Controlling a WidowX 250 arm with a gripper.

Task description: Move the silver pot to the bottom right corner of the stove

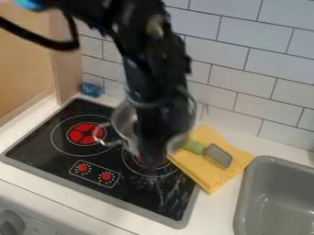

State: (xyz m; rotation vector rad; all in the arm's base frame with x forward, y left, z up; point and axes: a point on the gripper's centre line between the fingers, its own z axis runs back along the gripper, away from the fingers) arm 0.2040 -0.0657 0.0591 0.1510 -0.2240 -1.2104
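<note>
Gripper (153, 146): over my stove (147, 197); I can't tell its opening or hold.
Pot (125, 123): partly hidden by it.
Spatula (219, 155): on cloth (210, 180).

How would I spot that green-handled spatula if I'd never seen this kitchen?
Find the black stove, then look right to the yellow cloth lying between it and the grey sink. The spatula lies on that cloth, its flat head nearer the sink. Its green handle sets it apart from the cloth and the round silver pot.
</note>
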